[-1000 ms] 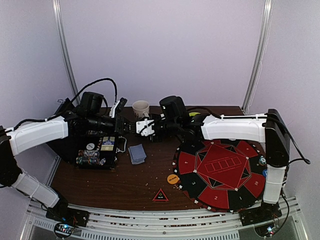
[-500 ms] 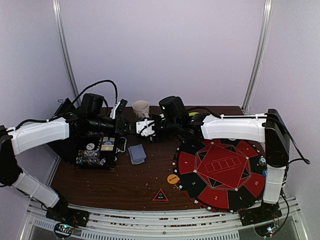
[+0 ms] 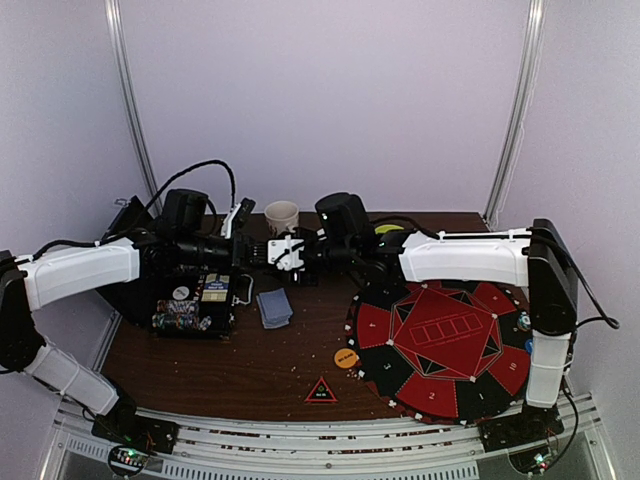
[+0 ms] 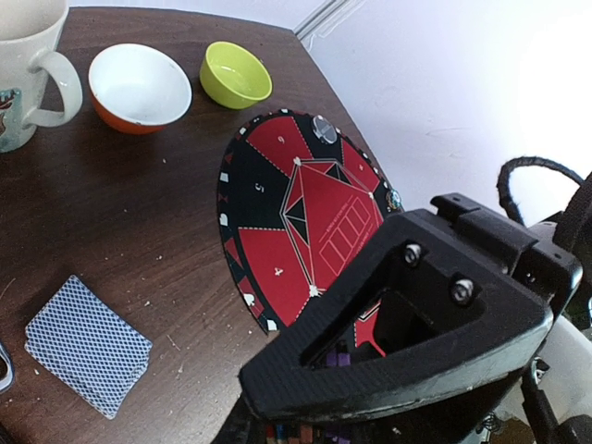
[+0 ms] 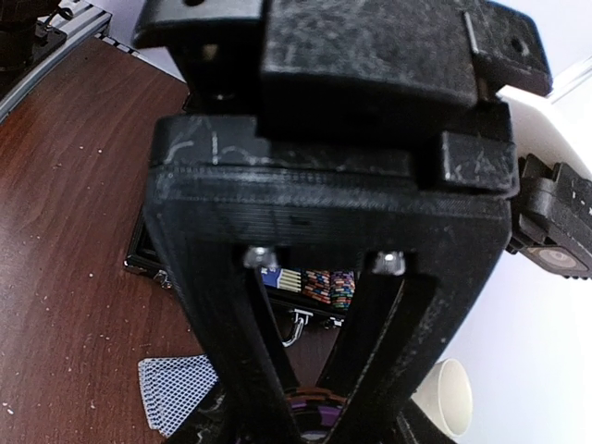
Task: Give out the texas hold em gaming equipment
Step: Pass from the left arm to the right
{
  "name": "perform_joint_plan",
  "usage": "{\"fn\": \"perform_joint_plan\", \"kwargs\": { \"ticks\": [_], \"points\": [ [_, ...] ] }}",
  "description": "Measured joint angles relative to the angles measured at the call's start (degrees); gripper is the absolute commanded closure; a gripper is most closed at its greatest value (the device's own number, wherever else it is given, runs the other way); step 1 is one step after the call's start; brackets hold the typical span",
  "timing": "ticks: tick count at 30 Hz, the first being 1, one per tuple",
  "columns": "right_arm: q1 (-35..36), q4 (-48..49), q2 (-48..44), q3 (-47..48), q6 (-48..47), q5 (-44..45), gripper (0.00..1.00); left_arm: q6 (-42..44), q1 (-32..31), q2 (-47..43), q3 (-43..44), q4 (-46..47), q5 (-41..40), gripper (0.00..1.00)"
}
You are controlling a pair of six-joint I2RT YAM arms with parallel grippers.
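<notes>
L hand, R hand (tip-to-tip, prob.)

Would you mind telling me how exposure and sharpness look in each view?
Left wrist: upper right corner blown out white, card deck sharp. Right wrist: the right gripper, dark and close, blocks most of the frame. Top external: evenly lit, somewhat soft, walls tinted violet.

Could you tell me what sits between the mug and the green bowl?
The white bowl, orange outside, sits between mug and green bowl, in the left wrist view.
</notes>
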Motion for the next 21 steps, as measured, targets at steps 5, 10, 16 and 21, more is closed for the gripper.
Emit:
{"fn": "perform_joint_plan", "kwargs": {
  "ticks": [5,10,16,21],
  "points": [
    [0.07,-0.33,0.02,0.59,-0.17,0.87,0.44,0.00,-0.04,0.00,0.00,0.24,0.20,1.00],
    [0.09,-0.46,0.09,0.81,-0.28,1.53,0.44,0.00,-0.04,0.00,0.00,0.39,0.13,1.00],
    [0.09,-1.18,0.13,0.94,-1.05,2.38,0.41,0.00,-0.04,0.00,-0.02,0.37,0.22,1.00],
    [0.09,-2.19,0.13,0.94,-2.51,2.54,0.57,0.00,-0.04,0.00,-0.04,0.39,0.35,1.00]
  ]
}}
